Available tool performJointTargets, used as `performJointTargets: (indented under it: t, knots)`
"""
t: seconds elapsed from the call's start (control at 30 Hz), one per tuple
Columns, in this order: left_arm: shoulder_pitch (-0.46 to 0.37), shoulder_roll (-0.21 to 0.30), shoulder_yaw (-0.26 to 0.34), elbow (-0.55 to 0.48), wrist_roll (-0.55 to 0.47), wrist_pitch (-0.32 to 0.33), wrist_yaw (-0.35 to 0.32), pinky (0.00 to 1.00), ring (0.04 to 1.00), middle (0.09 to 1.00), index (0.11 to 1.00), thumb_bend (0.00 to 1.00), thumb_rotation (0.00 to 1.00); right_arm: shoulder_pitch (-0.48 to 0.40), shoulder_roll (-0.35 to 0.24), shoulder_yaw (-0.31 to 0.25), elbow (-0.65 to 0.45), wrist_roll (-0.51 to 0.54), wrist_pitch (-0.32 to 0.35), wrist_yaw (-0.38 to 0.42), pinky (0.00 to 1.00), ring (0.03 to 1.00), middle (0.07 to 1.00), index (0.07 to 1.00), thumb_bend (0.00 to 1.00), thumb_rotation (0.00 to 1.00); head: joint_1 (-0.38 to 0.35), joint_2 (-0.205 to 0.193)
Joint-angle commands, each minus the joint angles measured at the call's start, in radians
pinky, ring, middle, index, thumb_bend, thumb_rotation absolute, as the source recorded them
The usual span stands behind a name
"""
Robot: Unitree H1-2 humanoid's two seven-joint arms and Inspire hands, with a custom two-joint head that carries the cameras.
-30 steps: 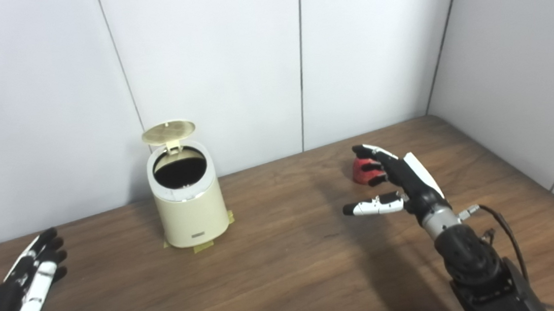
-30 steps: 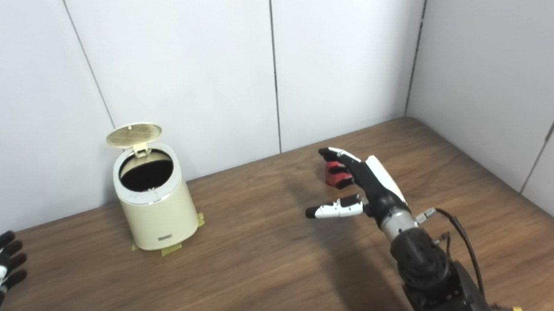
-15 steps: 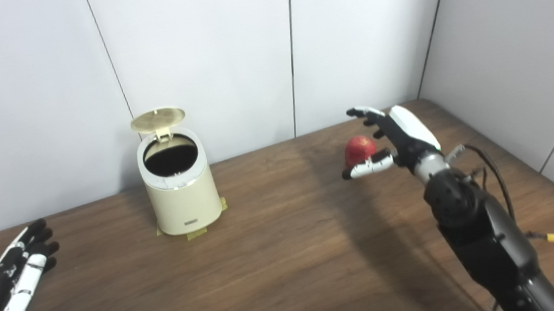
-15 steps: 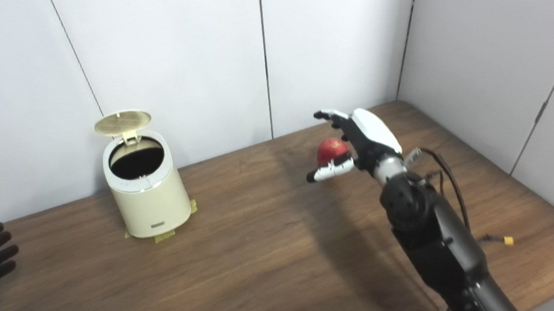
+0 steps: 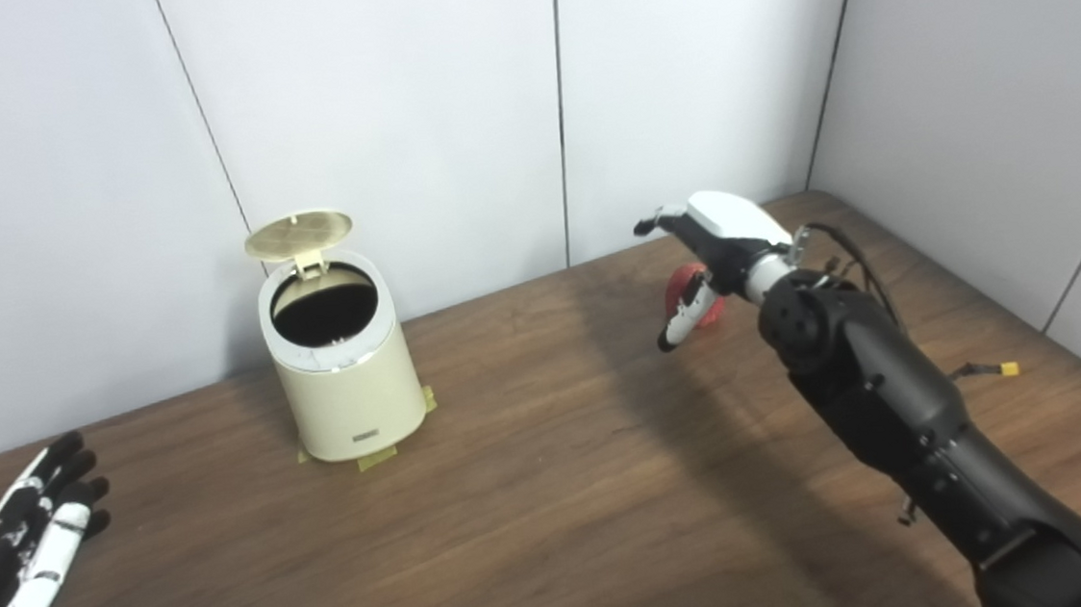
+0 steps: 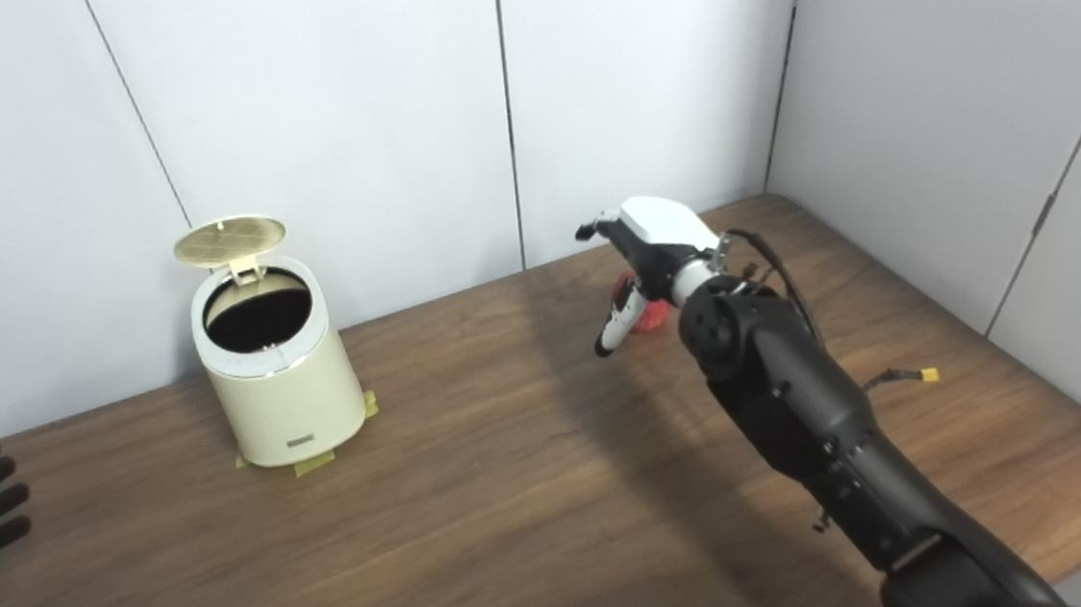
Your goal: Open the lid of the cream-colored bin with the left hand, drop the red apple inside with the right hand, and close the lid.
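the red apple point(image 5: 700, 293) is seen mostly hidden behind the right hand point(image 5: 705, 250), whose fingers are held open over it; a firm grasp cannot be told. the cream-colored bin point(image 5: 342, 377) is stood well apart, lid point(image 5: 298, 234) raised. the left hand point(image 5: 16, 567) is spread, empty, above the table point(image 5: 556, 495).

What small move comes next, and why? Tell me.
Probably close the right hand around the red apple. It hovers over the fruit with fingers spread, not visibly gripping, and the bin already stands with its lid up.
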Motion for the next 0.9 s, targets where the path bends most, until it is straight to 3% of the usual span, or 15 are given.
performJointTargets:
  t: [0.0,0.3,0.6,0.87]
  knots:
    - [-0.035,0.034,-0.010,-0.040,-0.029,-0.009,0.041,0.86,0.894,0.930,0.946,0.24,0.56,-0.075,-0.052,0.005,0.018,-0.005,-0.033,-0.022,0.69,0.874,0.898,0.800,0.99,0.13,-0.001,0.005]
    - [-0.035,0.110,-0.096,-0.073,-0.162,-0.009,0.179,0.84,0.888,0.946,0.954,0.25,0.58,-0.160,-0.100,0.084,0.197,0.001,-0.075,-0.016,0.75,0.895,0.878,0.784,0.96,0.11,0.004,0.021]
    - [-0.057,0.211,-0.206,-0.104,-0.288,-0.009,0.325,0.84,0.895,0.957,0.974,0.23,0.58,-0.186,-0.121,0.136,0.280,-0.002,-0.104,-0.026,0.73,0.872,0.866,0.793,0.95,0.09,0.007,0.029]
    - [-0.071,0.246,-0.245,-0.116,-0.341,-0.009,0.396,0.83,0.896,0.953,0.964,0.23,0.59,-0.189,-0.125,0.180,0.311,-0.023,-0.127,-0.055,0.79,0.899,0.874,0.774,0.93,0.13,0.008,0.034]
